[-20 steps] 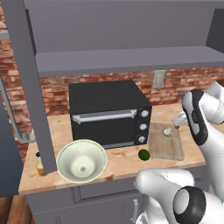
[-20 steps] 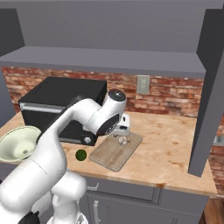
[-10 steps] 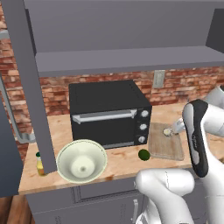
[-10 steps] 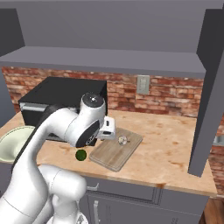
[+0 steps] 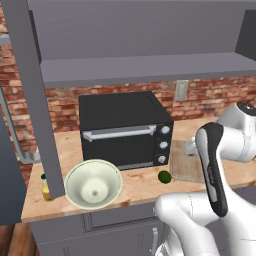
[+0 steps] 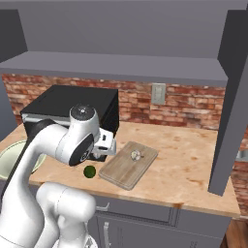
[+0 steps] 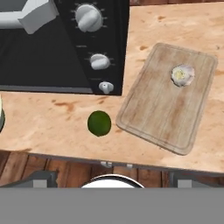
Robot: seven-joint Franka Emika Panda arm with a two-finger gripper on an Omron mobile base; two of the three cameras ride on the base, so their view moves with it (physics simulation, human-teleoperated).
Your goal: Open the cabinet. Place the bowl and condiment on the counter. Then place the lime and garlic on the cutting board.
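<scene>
Right base view shows the tool [image 6: 107,145] high over the surface [image 6: 189,164], just in front of the black oven [image 6: 68,109]; its jaws stand spread wide and hold nothing. From the tool, the lime [image 6: 89,171] lies at about 7 o'clock, below it on the bare surface, just off the board's left corner. The board [image 6: 127,167] lies at 4 o'clock from the tool, set at a slant, and the garlic [image 6: 135,155] sits on it near its far end.

In the hand view the lime [image 7: 99,123] rests on the surface [image 7: 52,122] at 9 o'clock of the board [image 7: 166,109], near but not on it, below the oven's knobs [image 7: 99,61]. The garlic [image 7: 182,75] sits toward the board's 1 o'clock corner.

In the left base view the bowl [image 5: 93,183] stands on the surface [image 5: 135,185] in front of the oven [image 5: 122,130], at 9 o'clock of the lime [image 5: 164,176]. The yellow bottle [image 5: 46,187] stands at the bowl's 9 o'clock, partly behind the open grey cabinet door [image 5: 35,95]. The cabinet [image 5: 150,40] above is open.
</scene>
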